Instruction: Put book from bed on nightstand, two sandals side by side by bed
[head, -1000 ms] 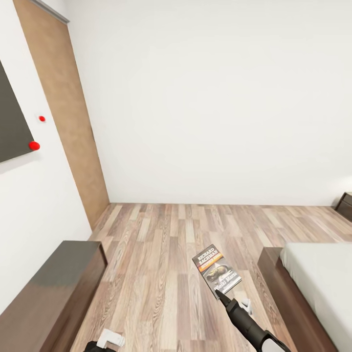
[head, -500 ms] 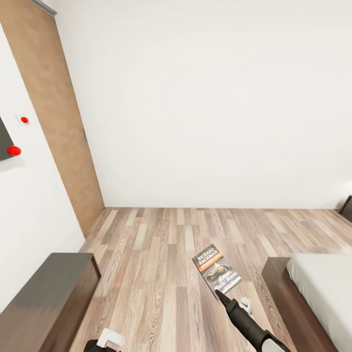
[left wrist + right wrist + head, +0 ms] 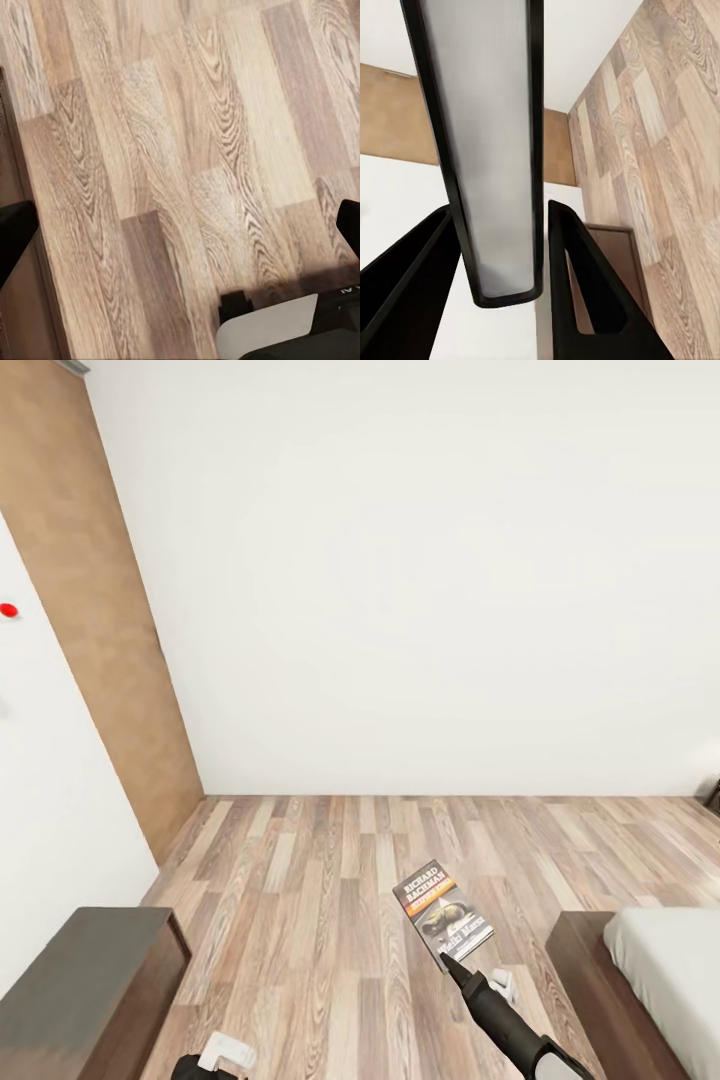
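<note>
The book [image 3: 443,913], with a dark cover and an orange band, hangs over the wood floor, and my right gripper [image 3: 447,958] is shut on its lower edge. In the right wrist view the book's edge [image 3: 487,150] runs between the two black fingers [image 3: 585,285]. The bed [image 3: 585,970], with a dark frame and grey mattress, lies low at the right. A dark sliver of a nightstand [image 3: 715,796] shows at the far right edge. My left gripper [image 3: 180,232] is open over bare floor, with nothing between its fingers. The sandals are out of view.
A long low dark bench [image 3: 80,990] stands against the left wall. Behind it a brown door panel [image 3: 100,660] rises beside a red dot [image 3: 8,610]. Plank floor [image 3: 320,880] stretches between bench and bed to the white far wall.
The whole view has advanced toward the far wall: bench and door slid left, the bed slid right, and the nightstand almost left the picture. The book stays in my right gripper.
</note>
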